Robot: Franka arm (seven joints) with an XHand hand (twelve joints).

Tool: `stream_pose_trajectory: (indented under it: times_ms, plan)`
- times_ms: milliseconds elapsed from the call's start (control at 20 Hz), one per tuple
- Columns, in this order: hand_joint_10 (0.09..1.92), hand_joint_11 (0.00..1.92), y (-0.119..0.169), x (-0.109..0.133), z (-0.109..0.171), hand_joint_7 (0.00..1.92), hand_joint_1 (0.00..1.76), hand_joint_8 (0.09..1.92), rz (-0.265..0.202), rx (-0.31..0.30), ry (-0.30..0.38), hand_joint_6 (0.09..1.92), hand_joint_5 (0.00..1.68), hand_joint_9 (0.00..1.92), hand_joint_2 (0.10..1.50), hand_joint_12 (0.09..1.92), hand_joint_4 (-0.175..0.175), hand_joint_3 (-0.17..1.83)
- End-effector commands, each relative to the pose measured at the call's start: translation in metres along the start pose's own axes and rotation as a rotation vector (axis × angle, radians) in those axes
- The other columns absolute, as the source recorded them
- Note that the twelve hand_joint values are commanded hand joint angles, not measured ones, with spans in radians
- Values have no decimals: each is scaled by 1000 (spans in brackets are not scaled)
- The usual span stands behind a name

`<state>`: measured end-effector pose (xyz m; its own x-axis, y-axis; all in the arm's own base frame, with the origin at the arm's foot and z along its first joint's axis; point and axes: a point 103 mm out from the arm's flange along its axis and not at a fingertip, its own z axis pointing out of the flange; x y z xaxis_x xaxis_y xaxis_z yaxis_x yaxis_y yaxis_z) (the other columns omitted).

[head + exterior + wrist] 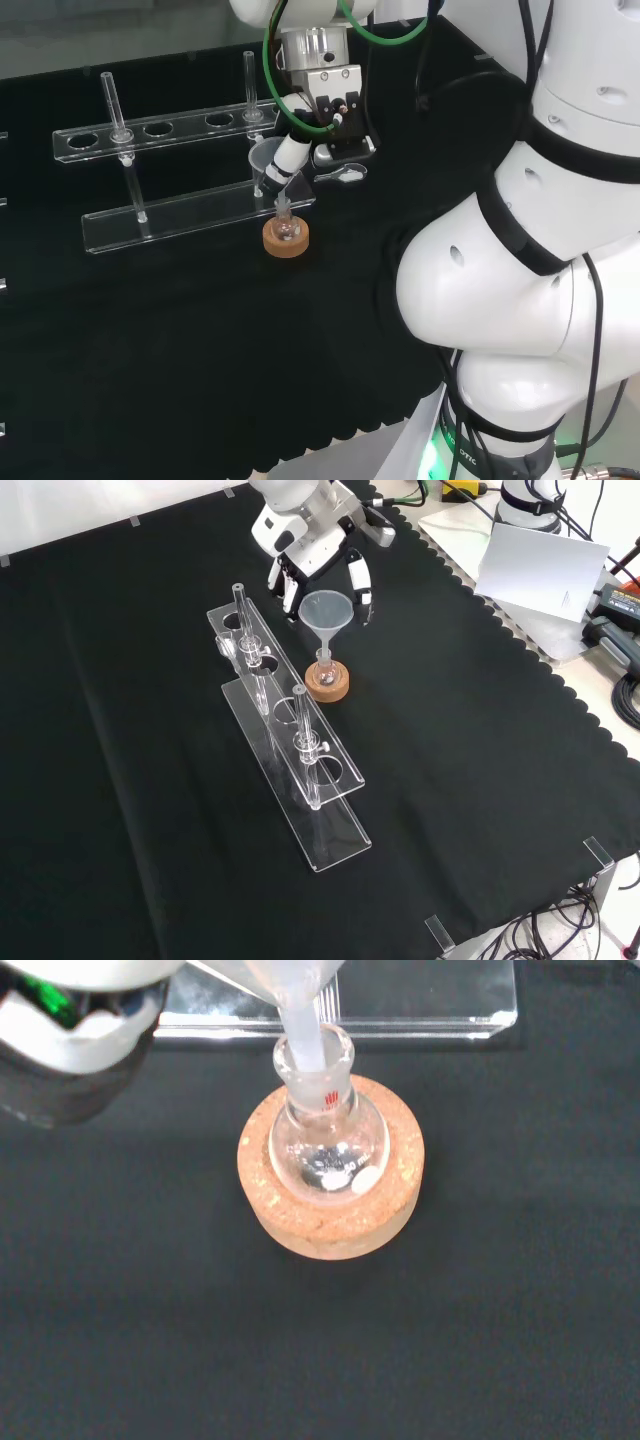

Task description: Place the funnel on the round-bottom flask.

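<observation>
- Funnel (326, 611) stem already down inside round-bottom flask (328, 1148) neck, long axis near upright, slightly tilted.
- Hand (318, 568) directly above, fingers curled round funnel rim.
- Flask seated in cork ring (285, 238), beside rack (290, 742), toward table's far edge in front view.

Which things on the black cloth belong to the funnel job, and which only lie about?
Job: clear plastic funnel; small round-bottom glass flask; cork ring stand; black and white hand.

Lying about: clear acrylic test-tube rack; glass test tubes.

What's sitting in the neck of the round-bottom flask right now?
The funnel's stem runs down into the round-bottom flask neck; the flask rests in the cork ring. How deep the stem tip reaches is hidden by the neck.
</observation>
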<state>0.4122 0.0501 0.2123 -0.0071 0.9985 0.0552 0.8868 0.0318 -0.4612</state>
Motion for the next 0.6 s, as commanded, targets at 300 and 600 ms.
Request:
stream_pose_trajectory:
  times_ms: [300, 600]
  plan:
    - [657, 511, 5, -4, 12, 973, 1012, 924, 10, 13, -18, 1027, 992, 1209, 958, 1306, 175, 295]
    - [658, 510, 4, -6, 17, 973, 1012, 924, 7, 20, -4, 1027, 991, 1208, 959, 1306, 175, 294]
